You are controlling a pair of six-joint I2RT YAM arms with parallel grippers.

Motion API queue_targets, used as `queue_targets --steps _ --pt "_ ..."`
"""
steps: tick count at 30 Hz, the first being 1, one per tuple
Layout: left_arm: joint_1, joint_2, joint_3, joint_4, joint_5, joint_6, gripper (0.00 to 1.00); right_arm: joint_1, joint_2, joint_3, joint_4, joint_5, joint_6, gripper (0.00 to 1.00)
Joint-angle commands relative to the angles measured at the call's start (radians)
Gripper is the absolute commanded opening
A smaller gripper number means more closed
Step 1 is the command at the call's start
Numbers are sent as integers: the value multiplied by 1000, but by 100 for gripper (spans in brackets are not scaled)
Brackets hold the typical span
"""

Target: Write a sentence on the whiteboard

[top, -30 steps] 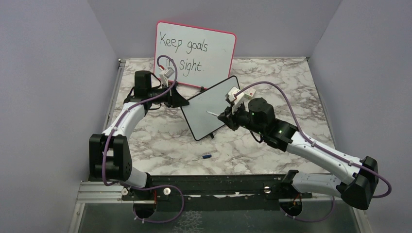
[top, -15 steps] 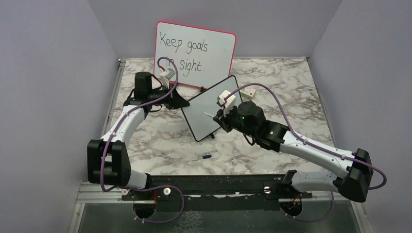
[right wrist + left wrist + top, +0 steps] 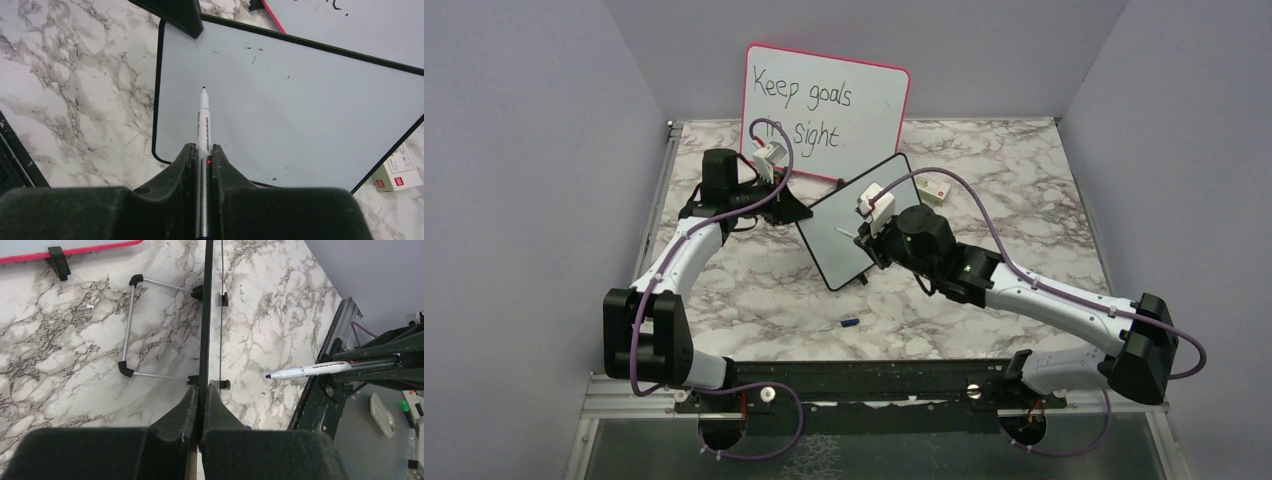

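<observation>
the small black-framed rectangular whiteboard stands tilted in the middle of the marbled table, before the pink-framed whiteboard. the left gripper pinches its edge. the right gripper clasps a white marker, tip just off the board's face.

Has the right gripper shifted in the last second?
Yes. The right gripper, gripping the marker, slid left across the whiteboard, uncovering the small box.

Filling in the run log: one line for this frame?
left gripper: shut on whiteboard edge | right gripper: shut on marker | marker tip: short of whiteboard, not touching | whiteboard: no writing
</observation>
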Motion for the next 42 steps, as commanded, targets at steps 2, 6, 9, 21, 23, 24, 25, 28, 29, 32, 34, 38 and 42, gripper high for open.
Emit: queue_targets --steps 2,6,9,21,23,24,25,28,29,32,34,38,42 --pt "-10 -25 -11 -55 -95 34 0 47 45 57 25 96 -30 0" --pt "-18 -27 -11 -59 -107 49 0 90 88 91 33 167 -48 0" --pt "-31 -44 -14 -76 -134 69 0 104 110 105 36 192 -48 0" --pt "-82 -95 -39 -103 -238 140 0 147 151 116 70 215 -53 0" --pt "-83 -93 -40 -107 -254 143 0 151 154 114 91 211 -55 1" --pt "-85 -96 -40 -108 -260 146 0 152 156 111 103 208 -55 1" --pt "-85 -97 -41 -110 -264 150 0 152 159 108 111 206 -55 1" --pt "-89 -101 -43 -112 -269 158 0 153 171 112 116 211 -58 1" --pt "-89 -102 -43 -112 -271 158 0 153 176 113 118 216 -58 1" --pt "-91 -102 -45 -112 -273 159 0 154 181 109 129 226 -59 1" --pt "-91 -102 -45 -112 -273 162 0 155 184 109 134 225 -60 0" --pt "-92 -100 -44 -114 -274 162 0 156 191 110 136 226 -63 1" --pt "-92 -101 -44 -114 -274 162 0 157 196 113 135 224 -63 0"
